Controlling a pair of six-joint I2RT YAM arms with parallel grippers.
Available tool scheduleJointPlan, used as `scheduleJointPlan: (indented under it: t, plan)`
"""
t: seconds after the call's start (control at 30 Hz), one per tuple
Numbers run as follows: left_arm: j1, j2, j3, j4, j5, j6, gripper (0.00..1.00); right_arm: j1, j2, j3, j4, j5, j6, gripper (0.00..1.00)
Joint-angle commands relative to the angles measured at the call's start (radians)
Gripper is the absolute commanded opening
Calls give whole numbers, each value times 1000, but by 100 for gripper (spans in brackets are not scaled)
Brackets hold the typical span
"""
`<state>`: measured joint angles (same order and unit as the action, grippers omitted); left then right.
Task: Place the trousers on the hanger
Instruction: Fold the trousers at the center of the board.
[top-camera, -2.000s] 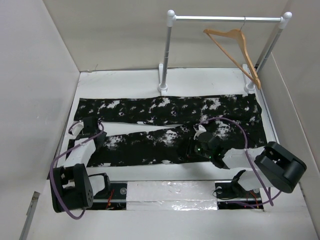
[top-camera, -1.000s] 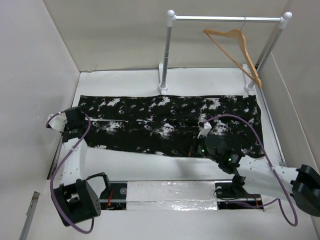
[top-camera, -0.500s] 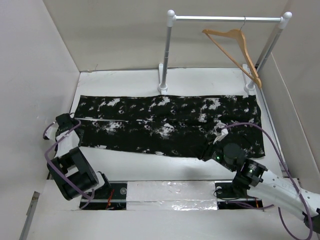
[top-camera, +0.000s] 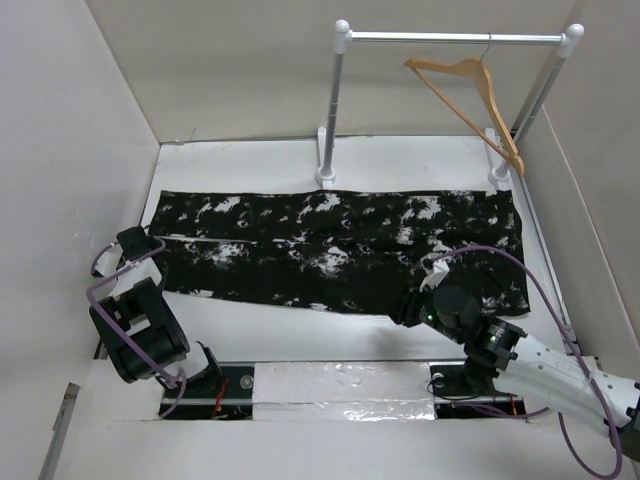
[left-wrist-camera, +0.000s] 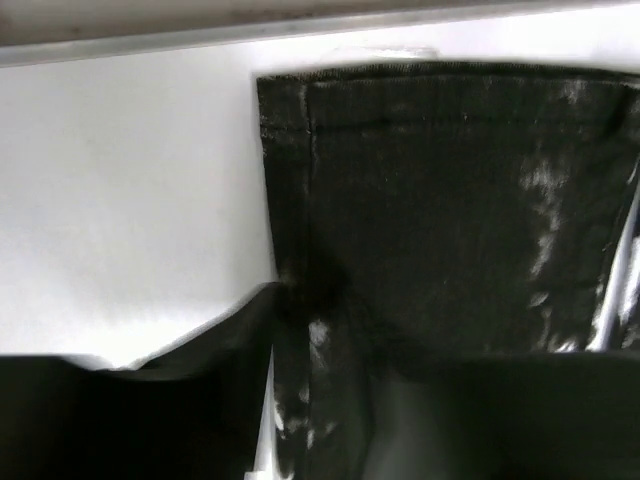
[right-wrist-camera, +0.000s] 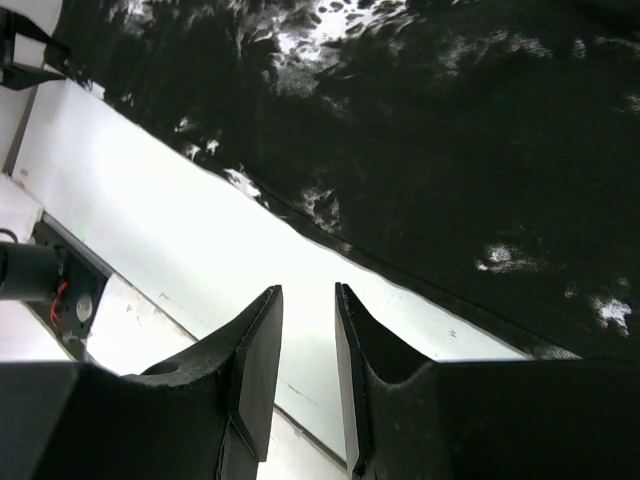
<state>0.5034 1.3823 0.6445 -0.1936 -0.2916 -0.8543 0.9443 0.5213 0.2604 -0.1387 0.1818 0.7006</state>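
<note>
Trousers lie flat lengthwise on the table, legs together, probably to make one neat strip for the crossbar; the hanger hangs bare on the rack, well apart. Right gripper sits just off the near trouser edge, jaws slightly parted, empty. Left gripper is at the hem end, but its wrist view is dark and blurred: can't tell whether it is gripping or let go.

readable text: none was found | trousers: carried white splatter only, no lettering | hanger: showed plain wood | rack: showed no legible label
</note>
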Motion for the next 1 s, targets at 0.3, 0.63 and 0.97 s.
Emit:
scheduleJointPlan:
  t: [0.3, 0.63, 0.97]
  plan:
    - [-66, -244, -54, 56, 124, 11, 0, -142, 63, -20, 39, 133, 94, 38]
    - [-98, -749, 10, -27, 287, 109, 0, -476, 125, 79, -82, 88, 83, 13]
    - [-155, -1006, -37, 28, 606, 64, 0, -1062, 177, 149, -139, -44, 26, 0]
